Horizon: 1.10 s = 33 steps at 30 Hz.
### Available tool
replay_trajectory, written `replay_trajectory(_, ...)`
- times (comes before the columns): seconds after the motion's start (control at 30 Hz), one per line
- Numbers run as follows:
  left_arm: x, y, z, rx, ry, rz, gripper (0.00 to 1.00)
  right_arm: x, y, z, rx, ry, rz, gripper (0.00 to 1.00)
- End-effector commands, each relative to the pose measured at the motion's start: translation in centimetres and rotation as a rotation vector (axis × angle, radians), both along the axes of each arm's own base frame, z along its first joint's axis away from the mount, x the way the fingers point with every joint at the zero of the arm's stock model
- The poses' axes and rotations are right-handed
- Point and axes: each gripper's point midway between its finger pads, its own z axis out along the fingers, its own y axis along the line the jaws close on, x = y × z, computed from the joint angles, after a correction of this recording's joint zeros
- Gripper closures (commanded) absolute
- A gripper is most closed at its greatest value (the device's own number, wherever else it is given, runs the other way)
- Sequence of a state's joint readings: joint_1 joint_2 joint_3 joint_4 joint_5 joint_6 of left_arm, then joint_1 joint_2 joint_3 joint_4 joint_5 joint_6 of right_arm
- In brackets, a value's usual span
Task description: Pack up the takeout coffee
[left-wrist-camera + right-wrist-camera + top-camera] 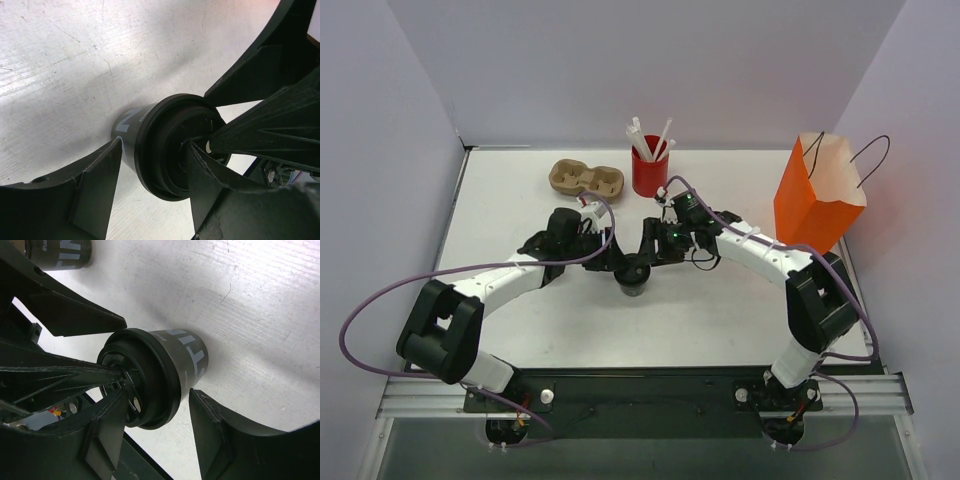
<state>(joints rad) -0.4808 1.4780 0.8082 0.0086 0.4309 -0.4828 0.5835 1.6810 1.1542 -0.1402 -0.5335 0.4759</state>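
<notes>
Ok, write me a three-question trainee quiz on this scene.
1. True or false: the carrier holds no cup.
2. The left gripper and right gripper both meet at: A) the bag, B) a dark cup, C) the straw cup.
3. How many dark cups does the right wrist view show?

Key:
1. True.
2. B.
3. Two: the one at the fingers and a second cup at the top edge.
</notes>
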Motion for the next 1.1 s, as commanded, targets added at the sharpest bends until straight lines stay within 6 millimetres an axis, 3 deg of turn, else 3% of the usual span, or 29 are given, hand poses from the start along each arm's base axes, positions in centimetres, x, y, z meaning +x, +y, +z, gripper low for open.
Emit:
replay_trajectory(0.0,-1.4,1.5,-4.2,0.129,0.069,0.024,0.38,-0.2,-0.6,2.2,0.023,-0.037,-0.028,0.48)
replay_trajectory(0.27,-1.8,1.5,-5.0,0.152,0.076,0.029,0.41,-0.9,-0.9,2.3,0.013,-0.034,-0.057,0.54)
replay_trajectory(0.47,-2.5,1.9,-5.9,0.17,0.097,0.042,0.44,-1.4,-2.1,1.1,-0.055,-0.016,-0.133,0.57)
replay_trajectory(0.73,-3.2,2.2,-6.8,0.173,0.116,0.062,0.48,-1.8,-1.4,1.0,-0.018,-0.021,-0.157,0.64)
replay_trajectory(1.07,-4.0,2.7,-7.9,0.194,0.147,0.083,0.5,-2.0,-1.9,0.0,-0.018,0.0,-0.231,0.65)
